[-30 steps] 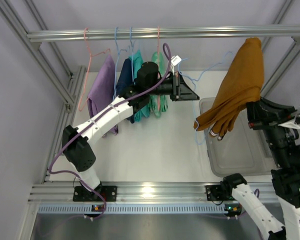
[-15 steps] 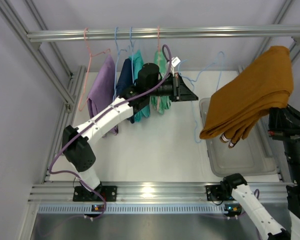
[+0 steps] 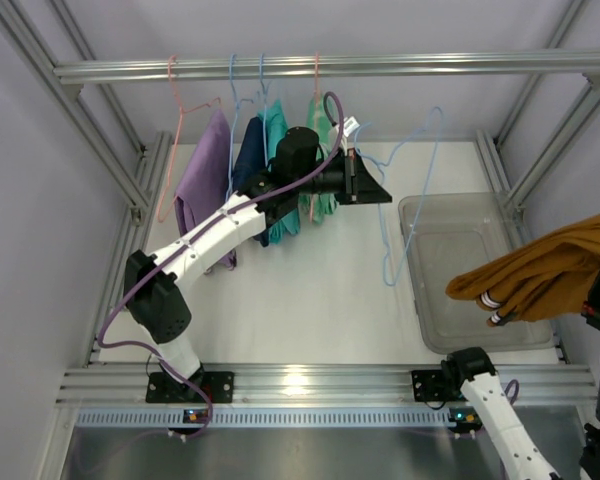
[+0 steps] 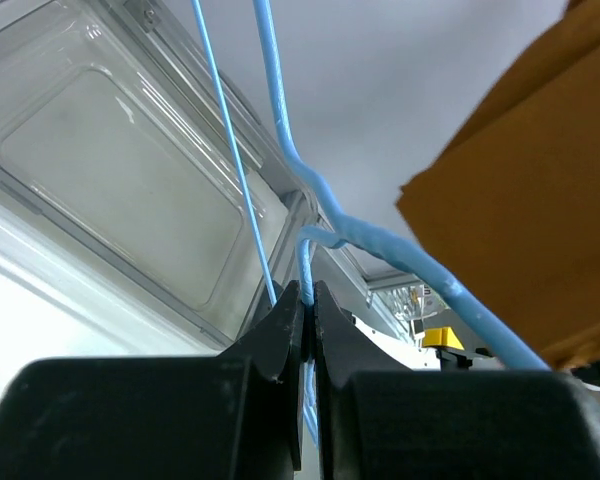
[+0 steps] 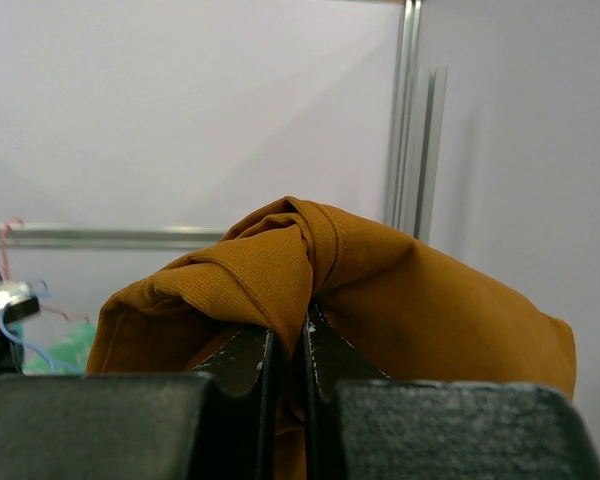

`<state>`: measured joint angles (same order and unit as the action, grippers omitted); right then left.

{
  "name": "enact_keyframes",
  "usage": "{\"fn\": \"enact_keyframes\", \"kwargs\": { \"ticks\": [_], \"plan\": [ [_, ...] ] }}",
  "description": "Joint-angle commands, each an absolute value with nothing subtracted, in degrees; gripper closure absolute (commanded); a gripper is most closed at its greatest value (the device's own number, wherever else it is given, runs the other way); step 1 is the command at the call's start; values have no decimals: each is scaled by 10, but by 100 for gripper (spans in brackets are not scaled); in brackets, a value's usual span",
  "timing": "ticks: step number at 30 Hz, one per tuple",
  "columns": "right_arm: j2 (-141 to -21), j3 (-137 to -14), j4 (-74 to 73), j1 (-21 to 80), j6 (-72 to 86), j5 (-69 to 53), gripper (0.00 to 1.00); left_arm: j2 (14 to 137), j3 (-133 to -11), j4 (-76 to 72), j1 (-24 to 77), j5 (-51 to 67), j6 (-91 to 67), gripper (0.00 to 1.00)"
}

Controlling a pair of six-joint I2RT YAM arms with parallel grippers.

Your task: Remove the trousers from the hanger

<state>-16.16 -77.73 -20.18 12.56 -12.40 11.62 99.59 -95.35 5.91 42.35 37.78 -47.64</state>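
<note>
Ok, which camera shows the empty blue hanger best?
The top external view: nearly the whole blue hanger shows, bare, pinched by the left hand. The left wrist view gives only wire close up in the shut hand. The right wrist view's lower half is mostly orange trousers.

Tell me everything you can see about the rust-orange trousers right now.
The rust-orange trousers are soft, plain cloth, bunched into loose folds, with pale striped hems poking out at the lower end. They are off the light blue hanger, at the right edge of the scene, overlapping the clear bin's right side from above. The right claw is shut on a fold; nothing else visibly touches them.
</note>
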Motion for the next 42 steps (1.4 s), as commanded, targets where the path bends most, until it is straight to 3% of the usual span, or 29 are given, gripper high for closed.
{"fn": "enact_keyframes", "kwargs": {
  "ticks": [1,8,19,30,33,34,36,37,40,42],
  "plan": [
    [-126,-729,-203,120,-176,144,100,983,-962,55,423,374,-458,100],
    [-61,-611,-220,120,-219,213,100,976,-960,59,423,372,-455,100],
    [-21,-552,-290,110,-208,244,100,976,-961,60,423,377,-454,100],
    [-146,-400,-199,103,-177,300,100,974,-962,62,423,388,-447,100],
    [-237,-365,-155,103,-149,302,87,974,-963,64,423,395,-446,100],
    [-251,-360,-145,103,-133,290,76,974,-963,65,423,398,-445,100],
    [-270,-359,-130,103,-111,247,69,972,-964,64,423,401,-442,100],
    [-276,-362,-116,103,-97,227,57,972,-962,64,423,401,-442,100],
    [-272,-392,-124,103,-70,166,39,969,-961,64,425,401,-442,100],
    [-263,-412,-141,104,-61,146,37,966,-958,69,429,397,-435,100]
  ]
}}
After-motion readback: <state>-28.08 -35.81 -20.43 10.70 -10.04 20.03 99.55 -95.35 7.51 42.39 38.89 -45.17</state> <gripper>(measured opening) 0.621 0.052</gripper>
